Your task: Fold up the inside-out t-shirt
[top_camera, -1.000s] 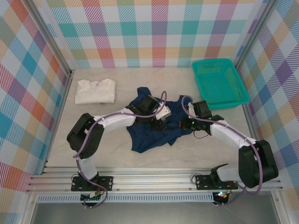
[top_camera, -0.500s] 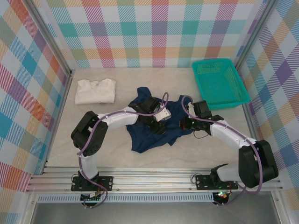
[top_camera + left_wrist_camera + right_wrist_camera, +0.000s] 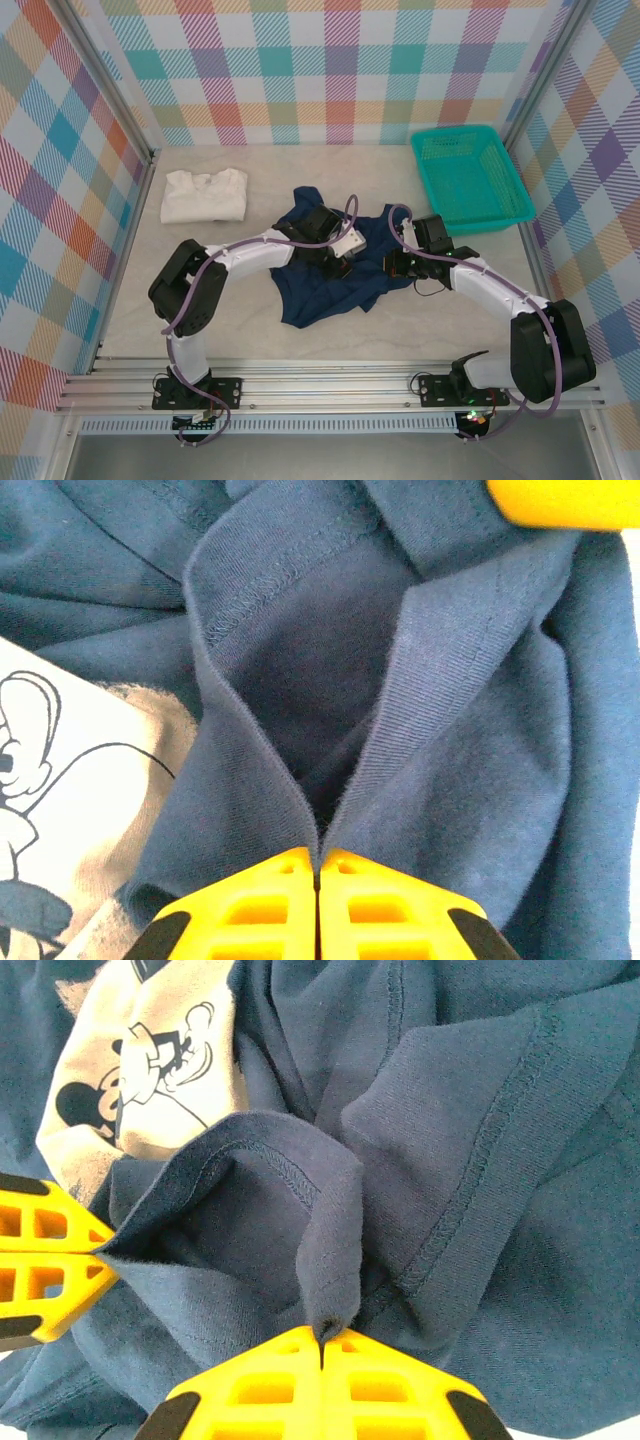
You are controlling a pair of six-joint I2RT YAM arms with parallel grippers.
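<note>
Left gripper (image 3: 318,864), right gripper (image 3: 322,1348) each pinched closed on inside-out t-shirt (image 3: 320,295) folds. Folds best drawn apart evenly, toward nine and three o'clock.

Overhead, plus two wrist close-ups of t-shirt (image 3: 318,297)

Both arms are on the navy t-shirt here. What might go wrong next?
Left gripper and right gripper each pinch only a thin fold of the t-shirt at the very tips of shut jaws, so cloth may slip out on a pull. They sit close together over a bunched heap; they may bump, or lift tangled layers.
</note>
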